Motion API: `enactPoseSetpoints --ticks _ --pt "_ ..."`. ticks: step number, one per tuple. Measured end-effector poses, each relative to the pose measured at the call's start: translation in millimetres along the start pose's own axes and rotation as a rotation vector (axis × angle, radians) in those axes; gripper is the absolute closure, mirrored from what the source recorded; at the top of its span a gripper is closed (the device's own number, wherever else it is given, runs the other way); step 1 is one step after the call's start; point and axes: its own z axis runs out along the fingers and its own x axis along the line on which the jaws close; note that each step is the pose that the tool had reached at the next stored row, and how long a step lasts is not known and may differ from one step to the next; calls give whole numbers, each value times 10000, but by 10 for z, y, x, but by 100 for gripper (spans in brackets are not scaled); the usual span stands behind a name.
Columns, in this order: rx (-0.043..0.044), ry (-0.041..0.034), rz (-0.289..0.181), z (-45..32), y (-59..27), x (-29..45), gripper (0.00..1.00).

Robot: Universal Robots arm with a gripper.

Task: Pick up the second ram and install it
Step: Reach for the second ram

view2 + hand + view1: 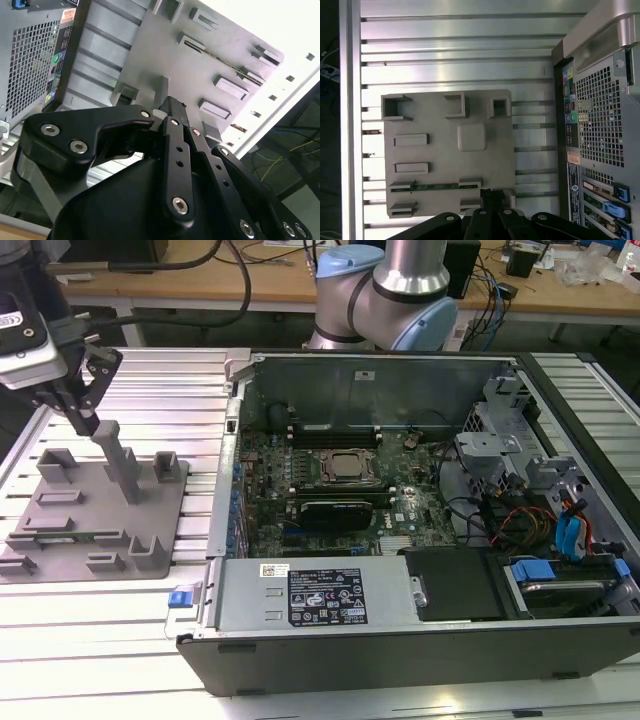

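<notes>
First wrist view: the second ram (435,186) lies flat and edge-up in a long slot of the grey fixture tray (440,155), held between low clips at each end; green board edge visible along its length. My gripper (490,194) sits just past one end of the stick, over the tray's border; the two pads look pressed together with nothing between them, so I log my hand as closed and empty. The tray rests on the ribbed aluminium table (460,50); the computer case (600,125) stands beside it, rear panel toward me.

Second wrist view: gripper (172,106) tips together over the tray (165,55); the ram (227,64) shows as a thin line between clips, apart from my tips; case wall (35,55) to one side.

Exterior view: gripper (85,423) hangs above the far part of the tray (100,502), near the top of a tall post (122,462); the ram (65,536) is in the near slot, untouched; the opened case (400,490) lies on the exterior view's right of the tray.
</notes>
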Motion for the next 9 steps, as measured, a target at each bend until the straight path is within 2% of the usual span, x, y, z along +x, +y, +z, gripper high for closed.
enactPoseSetpoints --ticks 9 --pt "1 10 -24 109 -41 98 92"
